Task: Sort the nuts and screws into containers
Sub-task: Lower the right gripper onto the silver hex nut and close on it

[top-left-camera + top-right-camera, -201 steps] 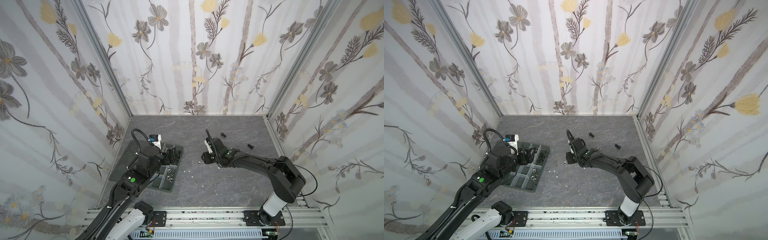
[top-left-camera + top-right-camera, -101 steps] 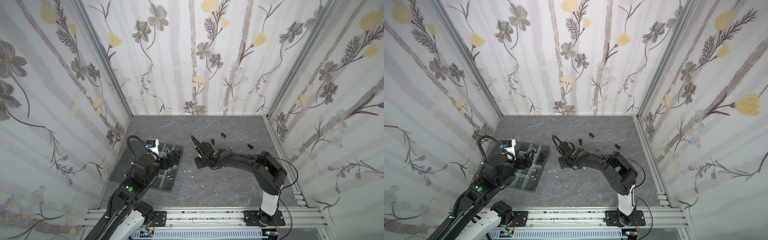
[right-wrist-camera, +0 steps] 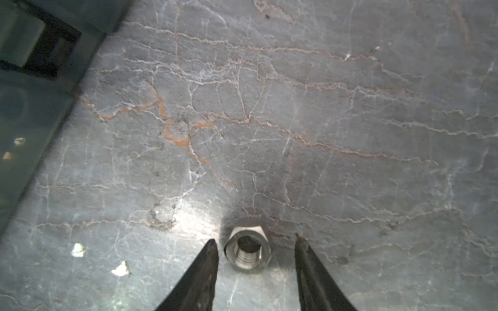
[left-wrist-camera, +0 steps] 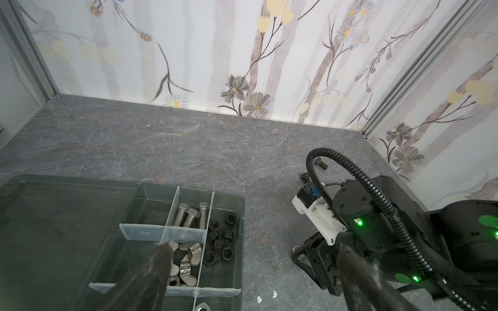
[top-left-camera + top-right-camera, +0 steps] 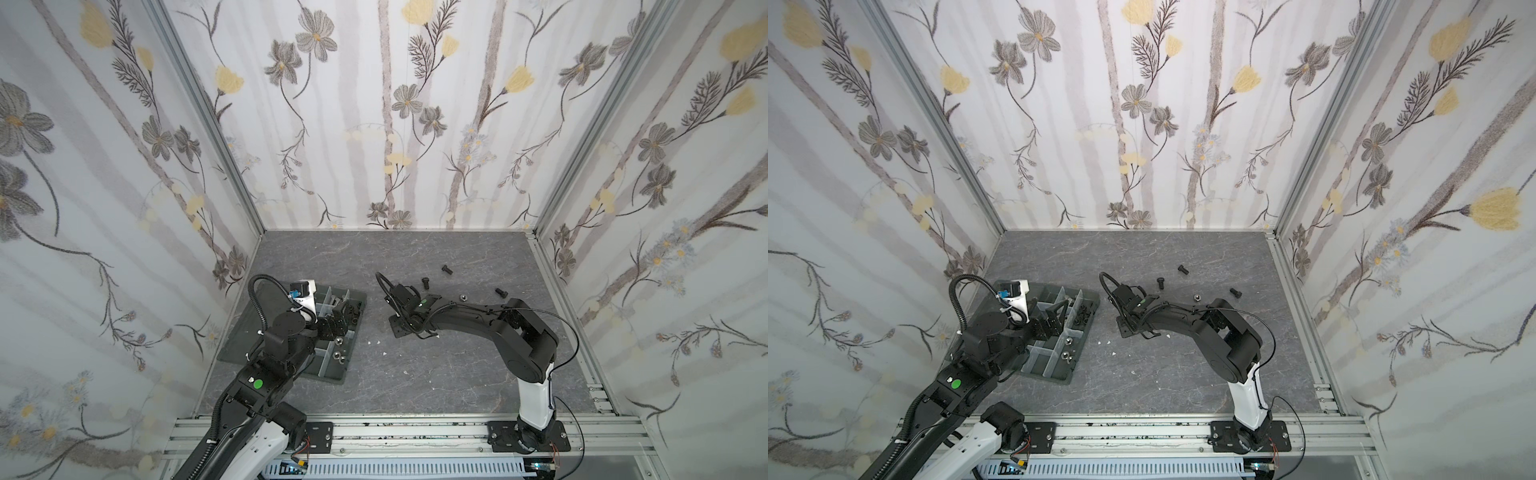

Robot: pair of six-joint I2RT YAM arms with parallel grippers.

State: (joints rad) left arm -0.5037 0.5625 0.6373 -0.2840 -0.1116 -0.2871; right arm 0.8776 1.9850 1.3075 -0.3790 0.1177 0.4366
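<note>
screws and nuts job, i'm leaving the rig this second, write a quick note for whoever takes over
Left gripper: open, empty, over the tray.
Right gripper: open, jaws either side of a silver hex nut on the table, not gripping.
Done: silver screws, black nuts, wing nuts in separate compartments.
To do: that nut, another silver nut, three black screws on the table.

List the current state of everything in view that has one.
Dark grey plastic organiser tray: uncovered, partly filled.
Shiny silver hex nut: hole up on the table, ungripped.
Left gripper: open, above the tray.
Right gripper: open, straddling that nut.
Three matte black hex bolts: loose on the table.
Second silver nut: loose too.
</note>
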